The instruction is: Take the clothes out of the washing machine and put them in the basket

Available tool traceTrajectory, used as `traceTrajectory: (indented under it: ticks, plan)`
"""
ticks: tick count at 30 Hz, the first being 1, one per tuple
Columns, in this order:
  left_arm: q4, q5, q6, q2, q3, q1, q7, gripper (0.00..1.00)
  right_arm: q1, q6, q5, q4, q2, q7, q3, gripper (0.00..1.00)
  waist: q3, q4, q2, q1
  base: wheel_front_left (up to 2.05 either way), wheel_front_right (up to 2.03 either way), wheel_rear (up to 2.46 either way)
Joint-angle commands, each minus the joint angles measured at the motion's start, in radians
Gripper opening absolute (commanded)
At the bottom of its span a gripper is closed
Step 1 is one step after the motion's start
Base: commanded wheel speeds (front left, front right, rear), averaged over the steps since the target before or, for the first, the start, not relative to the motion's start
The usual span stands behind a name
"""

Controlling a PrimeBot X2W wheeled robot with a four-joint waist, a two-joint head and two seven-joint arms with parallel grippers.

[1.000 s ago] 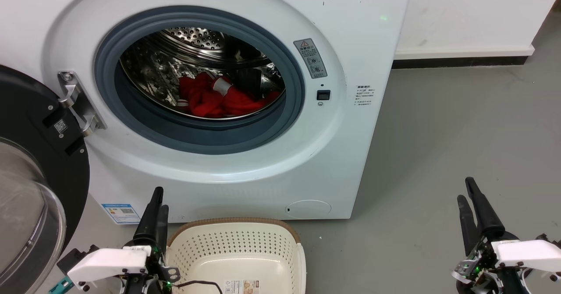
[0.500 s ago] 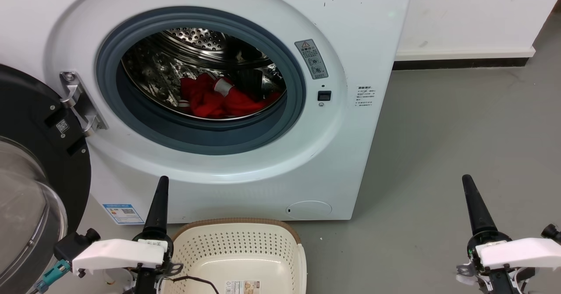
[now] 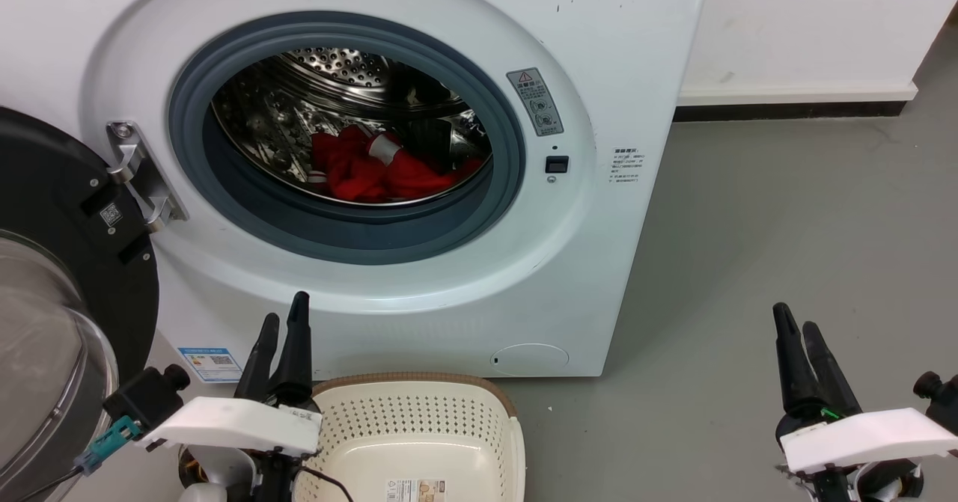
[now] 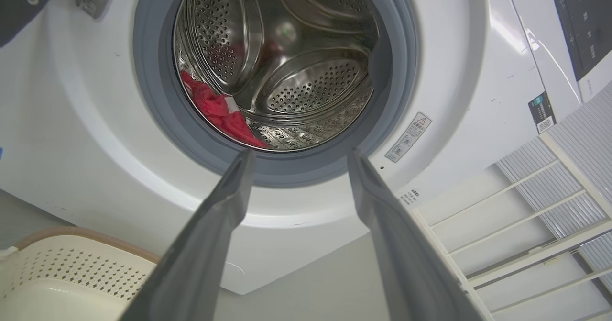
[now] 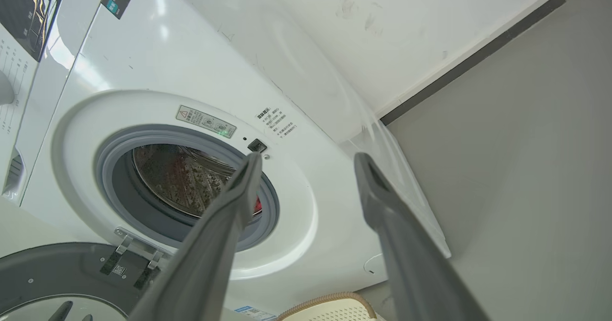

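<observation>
– Starting with the head view, where are the clothes (image 3: pixel 367 173)?
– Heaped red at the bottom of the drum (image 3: pixel 337 64), inside the washing machine (image 3: pixel 599 53). Its door (image 3: pixel 45 188) stands wide open on the left. The basket (image 3: pixel 419 379) sits on the floor (image 3: pixel 748 225) right in front of the machine, with no garment in it yet. The left pincer (image 3: pixel 284 309) hangs just beside the basket's left rim. The right pincer (image 3: pixel 795 319) is well off to the right, and neither holds anything.
– And the left wrist view?
– Its two fingers (image 4: pixel 210 225) stand apart, pointing at the grey rubber rim (image 4: pixel 153 96). The red heap lies low in the drum, with a white band showing.
– The right wrist?
– Those fingers (image 5: pixel 205 254) are parted too, aimed at the machine's front from the side. A sliver of red shows in the opening.
– How will the fabric handle?
– Soft, light and limp, I judge. It is likely to trail and could drag on the rubber rim. I would pinch a raised fold at the top of the heap, near the white cuff, and lift it clear of the lip before swinging to the basket.
</observation>
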Motion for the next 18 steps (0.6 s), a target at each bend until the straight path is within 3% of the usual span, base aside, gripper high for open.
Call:
traceTrajectory:
  ticks: [1,18]
  plan:
    - [-0.018,0.037,0.002,0.006,-0.003,-0.023,-0.011,1.0,0.001,0.0,-0.036,-0.02,0.0,-0.007,0.002,1.0,0.0,0.0,0.0,0.0,0.0,0.0,0.0]
    - [-0.017,0.291,0.012,0.015,-0.029,-0.033,-0.063,1.0,0.023,0.0,-0.283,-0.058,0.0,0.0,0.002,1.0,0.003,0.007,0.0,0.0,0.0,0.0,0.0]
